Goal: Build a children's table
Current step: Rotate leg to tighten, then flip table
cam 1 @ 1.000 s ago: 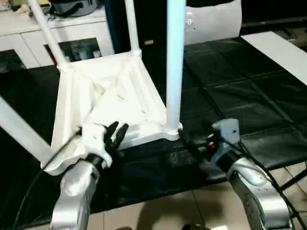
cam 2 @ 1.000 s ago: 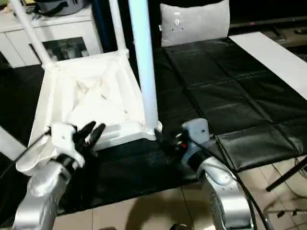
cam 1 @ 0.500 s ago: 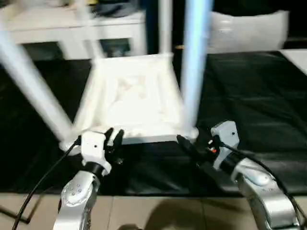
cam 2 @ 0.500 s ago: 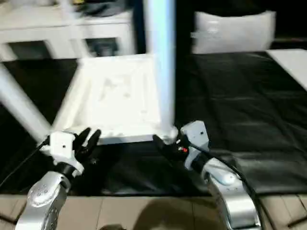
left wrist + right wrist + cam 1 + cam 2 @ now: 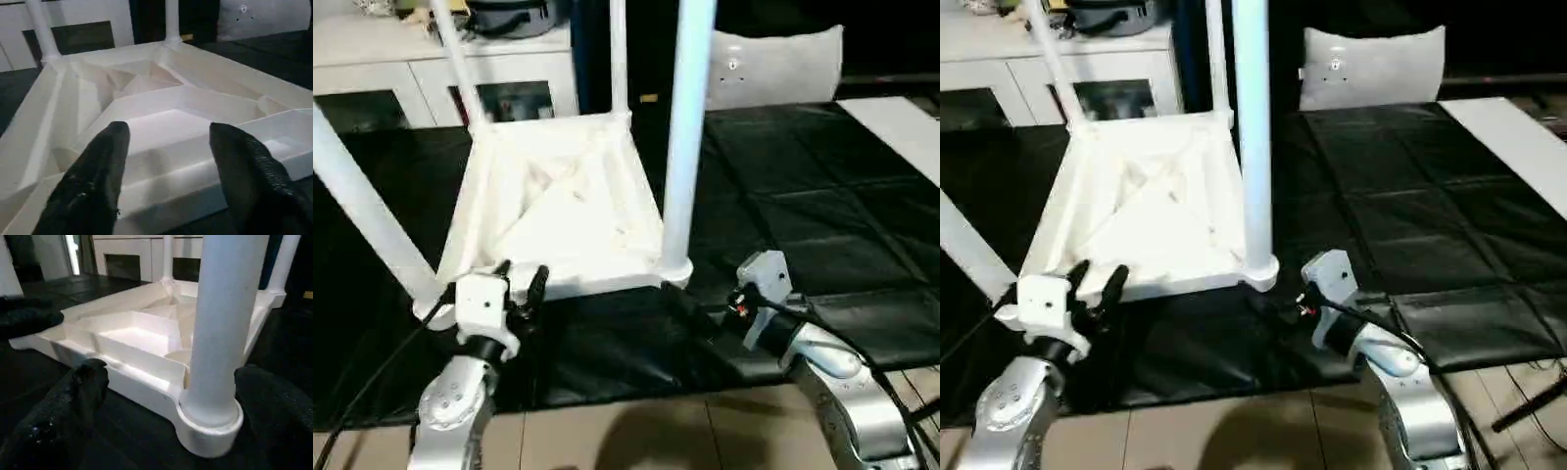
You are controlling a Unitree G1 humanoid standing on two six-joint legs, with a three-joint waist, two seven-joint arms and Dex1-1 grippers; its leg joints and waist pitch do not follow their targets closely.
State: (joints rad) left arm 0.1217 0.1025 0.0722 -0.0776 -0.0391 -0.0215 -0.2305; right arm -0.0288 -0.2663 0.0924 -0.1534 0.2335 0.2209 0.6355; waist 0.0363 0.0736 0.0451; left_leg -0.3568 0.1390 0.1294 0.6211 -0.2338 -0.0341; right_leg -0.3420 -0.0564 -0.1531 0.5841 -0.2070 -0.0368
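Observation:
The children's table lies upside down on the black mat, its white ribbed tabletop facing up. Legs stand in the corner sockets: the near right leg, the near left leg leaning outward, and two far legs. My left gripper hovers at the tabletop's near rim, open, with nothing between its fingers. My right gripper is open just in front of the near right leg's socket, one finger on each side of it, apart from it.
A grey cushion leans at the back right. White cabinets stand behind the table. A white board lies at the right edge of the mats. Tiled floor starts just in front of me.
The camera has swung, shifting the whole picture. My left gripper's fingers have spread wider, and it has come back from over the rim to just in front of it. The right gripper stays open.

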